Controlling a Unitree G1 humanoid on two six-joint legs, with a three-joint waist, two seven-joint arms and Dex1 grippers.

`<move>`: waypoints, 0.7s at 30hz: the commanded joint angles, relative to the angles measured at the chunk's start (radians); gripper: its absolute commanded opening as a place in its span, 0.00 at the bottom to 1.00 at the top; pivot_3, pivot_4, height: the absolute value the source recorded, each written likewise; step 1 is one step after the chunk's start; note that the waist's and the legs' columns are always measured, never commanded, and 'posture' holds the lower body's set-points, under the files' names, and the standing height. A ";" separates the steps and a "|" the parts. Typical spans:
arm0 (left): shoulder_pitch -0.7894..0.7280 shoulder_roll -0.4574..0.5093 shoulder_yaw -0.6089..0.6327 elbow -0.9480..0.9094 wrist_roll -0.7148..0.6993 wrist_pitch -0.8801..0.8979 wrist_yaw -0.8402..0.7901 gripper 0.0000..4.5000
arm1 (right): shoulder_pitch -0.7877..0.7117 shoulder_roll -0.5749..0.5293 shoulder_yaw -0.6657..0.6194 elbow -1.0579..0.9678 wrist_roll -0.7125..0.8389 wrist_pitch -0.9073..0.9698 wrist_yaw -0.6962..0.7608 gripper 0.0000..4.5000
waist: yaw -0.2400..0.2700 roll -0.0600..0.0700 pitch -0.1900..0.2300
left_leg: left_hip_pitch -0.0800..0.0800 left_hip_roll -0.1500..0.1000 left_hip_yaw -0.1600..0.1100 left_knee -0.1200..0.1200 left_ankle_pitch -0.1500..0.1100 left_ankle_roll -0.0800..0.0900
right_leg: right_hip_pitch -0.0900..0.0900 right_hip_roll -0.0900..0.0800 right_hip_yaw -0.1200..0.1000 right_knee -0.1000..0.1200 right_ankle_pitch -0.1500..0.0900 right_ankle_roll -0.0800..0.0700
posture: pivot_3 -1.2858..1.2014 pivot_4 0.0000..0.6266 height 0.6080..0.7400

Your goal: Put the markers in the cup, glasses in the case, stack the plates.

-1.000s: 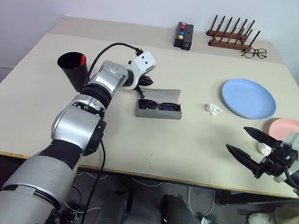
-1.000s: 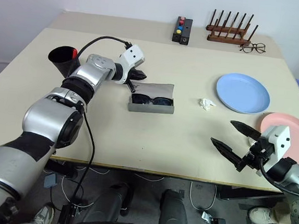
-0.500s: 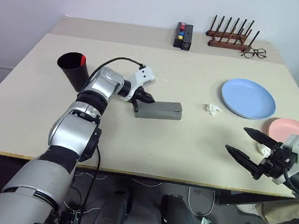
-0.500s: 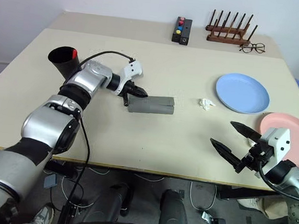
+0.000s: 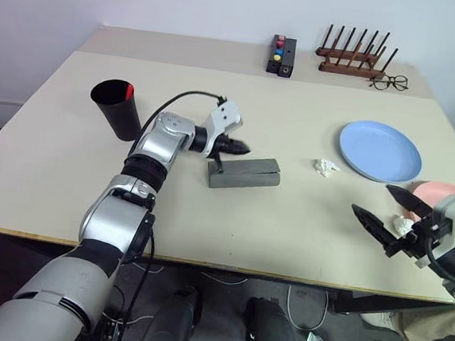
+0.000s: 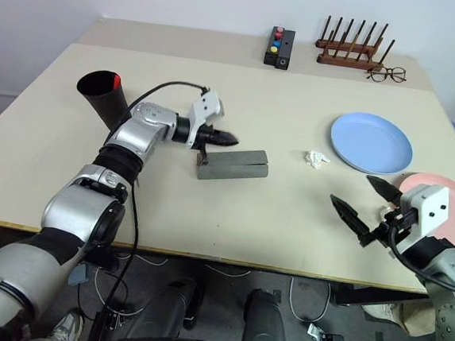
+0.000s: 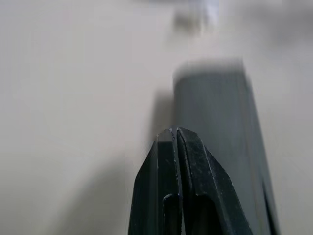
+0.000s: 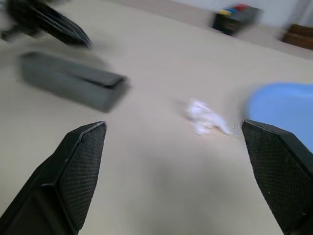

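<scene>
The grey case (image 5: 243,173) lies closed at the table's middle, so the glasses are hidden. My left gripper (image 5: 244,149) is shut with nothing in it, pointing right just above the case's back left edge; its fingers (image 7: 175,142) press together over the case (image 7: 220,112). The black cup (image 5: 116,109) stands at the left with a red marker tip (image 5: 128,91) at its rim. The light blue plate (image 5: 380,150) lies at the right. The pink plate (image 5: 441,193) lies at the right edge, partly behind my open right gripper (image 5: 372,198).
A crumpled tissue (image 5: 323,167) lies between the case and the blue plate, and another white scrap (image 5: 402,226) sits by the right gripper. At the back stand a black button box (image 5: 280,55), a wooden peg rack (image 5: 353,58) and clear spectacles (image 5: 388,82).
A second ago the case stood open with the sunglasses inside; its lid is now down. My left gripper has swung to point right and moved sideways. The right gripper edged right.
</scene>
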 commanded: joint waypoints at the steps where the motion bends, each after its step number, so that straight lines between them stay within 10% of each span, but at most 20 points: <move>1: -0.032 -0.034 0.033 -0.146 -0.089 0.036 0.014 0.02 | -0.010 -0.003 -0.056 -0.009 -0.014 0.030 -0.068 1.00 | 0.000 0.000 0.000 | 0.000 0.000 0.000 0.000 0.000 0.000 | 0.000 0.000 0.000 0.000 0.000 0.000 | 0.52 0.24 1.00; 6: 0.040 -0.103 -0.045 -0.344 -0.180 0.205 -0.073 0.13 | -0.024 -0.038 -0.095 0.070 -0.086 0.056 -0.137 1.00 | -0.001 0.001 0.000 | 0.000 0.000 0.001 0.000 0.000 0.000 | 0.001 0.000 0.000 0.000 0.000 0.000 | 0.52 0.24 1.00; 14: 0.108 -0.142 -0.146 -0.426 -0.186 0.240 -0.077 0.99 | -0.070 -0.115 -0.141 0.301 -0.176 0.059 -0.176 1.00 | -0.003 0.003 -0.001 | 0.001 0.000 0.002 0.000 0.000 0.000 | 0.001 0.001 0.001 0.000 -0.001 -0.004 | 0.52 0.24 1.00; 21: 0.105 -0.177 -0.175 -0.386 -0.154 0.186 -0.010 0.99 | -0.070 -0.134 -0.155 0.404 -0.170 0.031 -0.082 1.00 | -0.002 0.003 -0.001 | 0.001 0.000 0.002 0.000 0.000 0.000 | 0.002 0.001 0.001 0.000 -0.002 -0.004 | 0.52 0.24 1.00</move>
